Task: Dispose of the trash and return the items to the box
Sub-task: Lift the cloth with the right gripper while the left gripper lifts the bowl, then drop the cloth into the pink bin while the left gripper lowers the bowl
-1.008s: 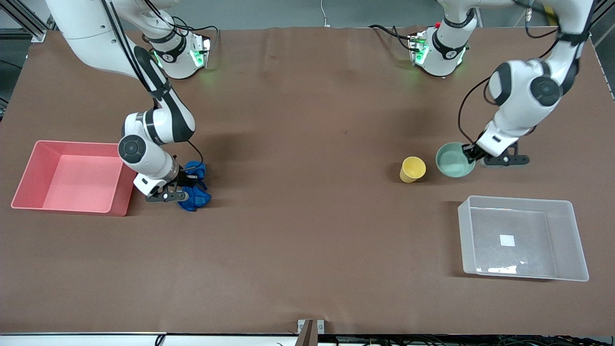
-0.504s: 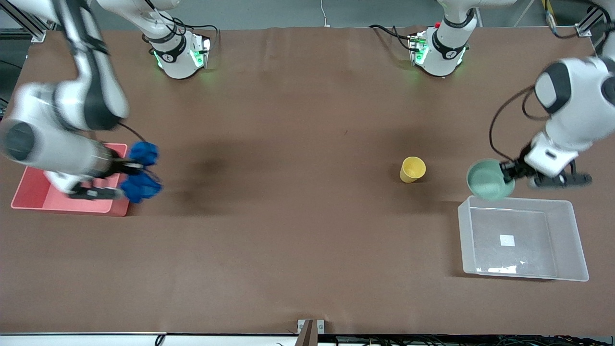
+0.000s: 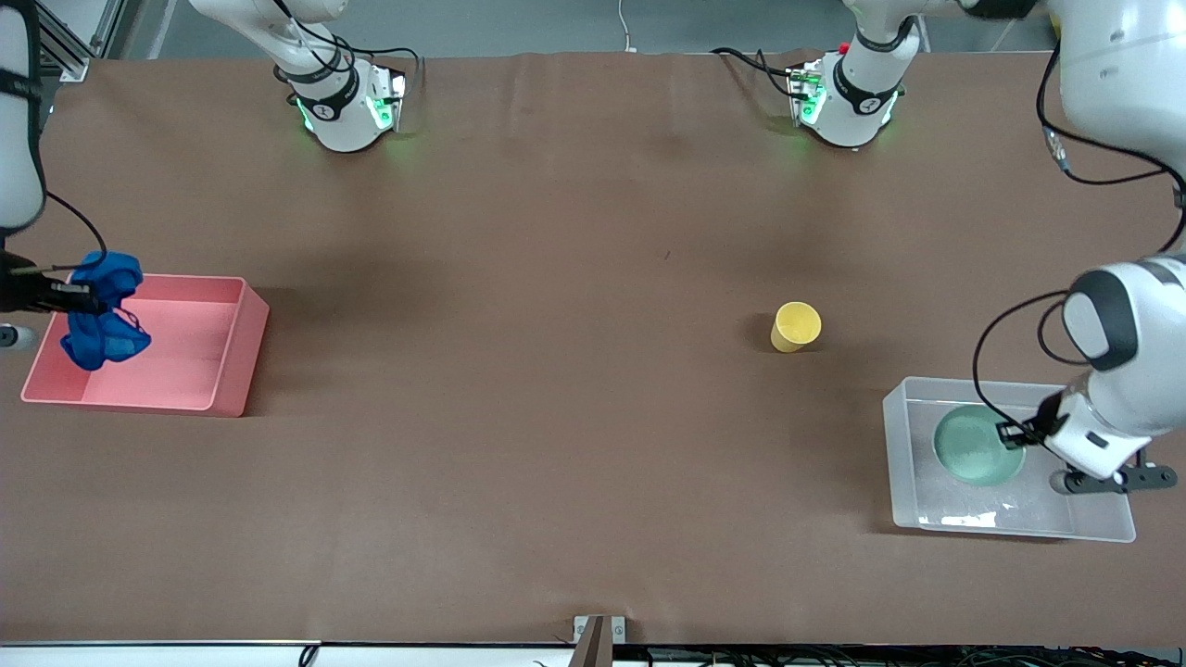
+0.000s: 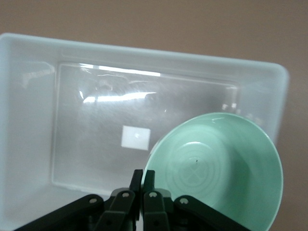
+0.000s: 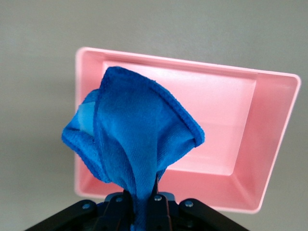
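My right gripper [image 3: 65, 295] is shut on the blue rag [image 3: 102, 310] and holds it in the air over the pink bin [image 3: 232, 357]. In the right wrist view the rag [image 5: 134, 139] hangs from the gripper [image 5: 144, 192] above that bin [image 5: 269, 139]. My left gripper [image 3: 1012, 434] is shut on the rim of the mint-green bowl [image 3: 973, 446] and holds it over the clear box [image 3: 903, 463]. The left wrist view shows the bowl [image 4: 226, 168] pinched in the gripper [image 4: 143, 179] above the box [image 4: 29, 106] and its white sticker [image 4: 135, 137]. The yellow cup [image 3: 795, 326] stands on the table.
The brown table [image 3: 556, 417] spreads between the pink bin at the right arm's end and the clear box at the left arm's end. Both arm bases [image 3: 343, 102] stand along the edge farthest from the front camera.
My right gripper carried the rag off the table to over the pink bin. My left gripper lifted the bowl from beside the cup and brought it over the clear box.
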`<state>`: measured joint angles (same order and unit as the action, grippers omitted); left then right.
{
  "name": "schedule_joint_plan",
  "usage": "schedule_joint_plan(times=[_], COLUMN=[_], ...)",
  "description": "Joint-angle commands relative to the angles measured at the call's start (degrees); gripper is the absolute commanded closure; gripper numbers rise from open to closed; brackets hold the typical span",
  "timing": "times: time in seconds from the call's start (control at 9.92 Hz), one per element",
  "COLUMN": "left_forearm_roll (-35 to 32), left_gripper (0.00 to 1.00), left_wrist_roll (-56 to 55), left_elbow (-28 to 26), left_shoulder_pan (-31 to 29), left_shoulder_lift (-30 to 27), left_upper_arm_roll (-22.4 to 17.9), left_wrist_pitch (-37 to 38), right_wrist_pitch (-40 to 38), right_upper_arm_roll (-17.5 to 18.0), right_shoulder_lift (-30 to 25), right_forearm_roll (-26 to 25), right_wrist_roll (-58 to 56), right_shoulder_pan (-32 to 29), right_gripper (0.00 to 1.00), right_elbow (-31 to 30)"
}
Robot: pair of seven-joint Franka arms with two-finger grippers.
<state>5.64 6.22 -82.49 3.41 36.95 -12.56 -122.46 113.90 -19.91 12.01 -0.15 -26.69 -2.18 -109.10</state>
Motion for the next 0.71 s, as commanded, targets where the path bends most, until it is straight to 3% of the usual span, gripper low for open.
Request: schedule_joint_plan(times=[0.0,0.3,0.4,0.5,0.61], left_forearm_roll=[3.2,6.0,6.0,5.6,5.3], left_gripper=[0.98,0.9,0.81,0.59,0.19], left_wrist_roll=[2.4,4.2,4.2,4.2,4.1], left_elbow=[5.2,3.7,3.4,3.2,3.0], left_shoulder_pan=[-1.5,-1.5,-1.5,-1.3,-1.2], left_shoulder_lift=[7.3,10.3,10.9,10.6,9.7], left_upper_arm_roll=[-0.9,-0.9,-0.9,-0.9,-1.0], left_wrist_pitch=[-0.5,-4.5,-5.1,-5.0,-4.6], right_wrist_pitch=[9.5,19.9,20.0,20.2,20.3], right_upper_arm_roll=[0.0,0.1,0.1,0.2,0.3], right_shoulder_lift=[3.4,8.5,8.8,10.4,11.1], right_forearm_roll=[-0.8,0.0,0.0,0.1,0.1], right_wrist_roll=[-2.0,-2.1,-2.7,-5.1,-5.5], right_shoulder_pan=[-0.1,-0.9,-0.9,-1.5,-1.9], right_gripper=[0.97,0.95,0.87,0.62,0.21], right_elbow=[-6.6,-11.3,-11.8,-11.8,-11.8])
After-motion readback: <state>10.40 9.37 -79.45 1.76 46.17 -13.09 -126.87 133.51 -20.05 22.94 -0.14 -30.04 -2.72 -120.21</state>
